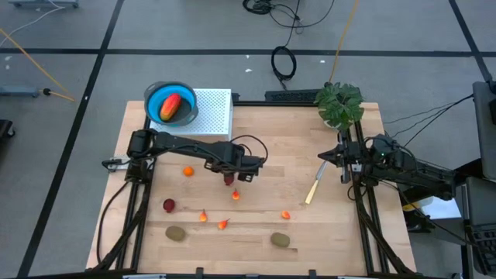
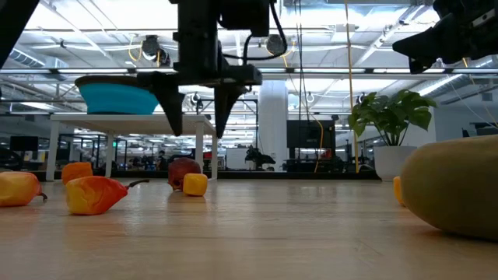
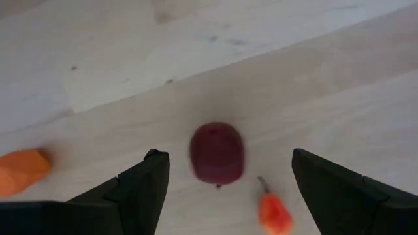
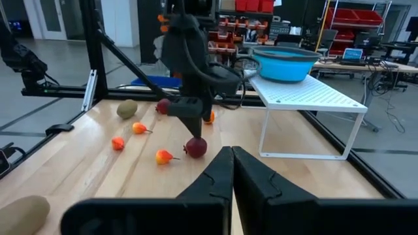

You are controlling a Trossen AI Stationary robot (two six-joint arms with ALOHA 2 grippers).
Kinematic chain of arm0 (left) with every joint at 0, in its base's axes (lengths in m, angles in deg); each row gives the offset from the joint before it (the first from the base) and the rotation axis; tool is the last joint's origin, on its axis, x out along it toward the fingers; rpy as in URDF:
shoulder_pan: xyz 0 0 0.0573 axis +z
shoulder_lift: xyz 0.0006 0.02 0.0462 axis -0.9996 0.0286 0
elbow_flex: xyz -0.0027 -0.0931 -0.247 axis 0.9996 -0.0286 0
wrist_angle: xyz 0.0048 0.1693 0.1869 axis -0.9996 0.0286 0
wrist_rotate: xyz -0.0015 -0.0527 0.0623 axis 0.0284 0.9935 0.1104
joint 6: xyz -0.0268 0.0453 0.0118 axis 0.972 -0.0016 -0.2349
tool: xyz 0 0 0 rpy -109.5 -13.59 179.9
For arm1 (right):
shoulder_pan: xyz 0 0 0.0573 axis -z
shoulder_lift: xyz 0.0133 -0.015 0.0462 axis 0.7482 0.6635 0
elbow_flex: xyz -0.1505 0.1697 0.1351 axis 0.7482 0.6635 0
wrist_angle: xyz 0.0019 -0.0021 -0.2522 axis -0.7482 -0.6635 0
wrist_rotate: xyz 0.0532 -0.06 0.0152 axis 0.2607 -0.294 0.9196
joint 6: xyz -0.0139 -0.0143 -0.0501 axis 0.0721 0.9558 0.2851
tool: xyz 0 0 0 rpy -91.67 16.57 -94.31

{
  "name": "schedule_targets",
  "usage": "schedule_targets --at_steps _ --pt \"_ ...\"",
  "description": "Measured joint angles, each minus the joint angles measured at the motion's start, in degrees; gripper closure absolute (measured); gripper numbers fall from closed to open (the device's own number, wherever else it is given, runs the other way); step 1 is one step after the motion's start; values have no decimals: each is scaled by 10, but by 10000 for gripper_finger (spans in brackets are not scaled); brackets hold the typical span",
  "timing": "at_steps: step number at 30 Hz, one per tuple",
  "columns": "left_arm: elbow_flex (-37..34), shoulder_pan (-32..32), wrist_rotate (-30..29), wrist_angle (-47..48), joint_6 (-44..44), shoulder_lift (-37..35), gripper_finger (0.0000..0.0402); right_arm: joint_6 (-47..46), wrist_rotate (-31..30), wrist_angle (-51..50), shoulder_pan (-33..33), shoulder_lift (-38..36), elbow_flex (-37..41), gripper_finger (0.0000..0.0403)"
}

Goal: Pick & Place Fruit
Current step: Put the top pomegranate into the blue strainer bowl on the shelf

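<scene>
My left gripper (image 3: 228,156) is open and points down over a dark red ball (image 3: 217,153) that rests on the table, one finger on each side and clear of it. In the low view the left gripper (image 2: 197,128) hangs above the ball (image 2: 182,171). From above, the ball (image 1: 229,179) lies just nearer than the left gripper (image 1: 235,165). A red-orange oval (image 1: 171,107) lies in the blue bowl (image 1: 155,97). On the table lie an orange ball (image 1: 187,171), a second dark red ball (image 1: 169,204), several orange-red bits (image 1: 235,195) and two kiwis (image 1: 177,232). My right gripper (image 4: 232,160) is shut and waits at the table's right side (image 1: 324,157).
The bowl stands on a white perforated stand (image 1: 213,115) at the far left. A knife with a pale yellow handle (image 1: 314,188) lies right of centre. A leafy plant (image 1: 339,103) stands at the far right corner. Bare wood (image 1: 271,147) lies between the two arms.
</scene>
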Motion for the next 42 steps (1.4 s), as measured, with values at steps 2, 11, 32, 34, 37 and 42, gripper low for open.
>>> schedule_targets --at_steps 2,11,32,34,37,42 --pt "-11 3 9 7 0 2 80 1 1 0 0 0 0 403" --pt "-86 3 45 -66 18 6 80 2 1 2 0 0 0 403" --pt "-146 4 58 -164 17 6 84 4 0 5 0 0 0 403" --pt "-146 4 58 -163 16 6 96 4 0 5 0 0 0 403" --pt "-146 4 58 -163 16 6 123 4 0 5 0 0 0 403" --pt "-146 4 56 -162 16 6 176 4 0 5 0 0 0 403"
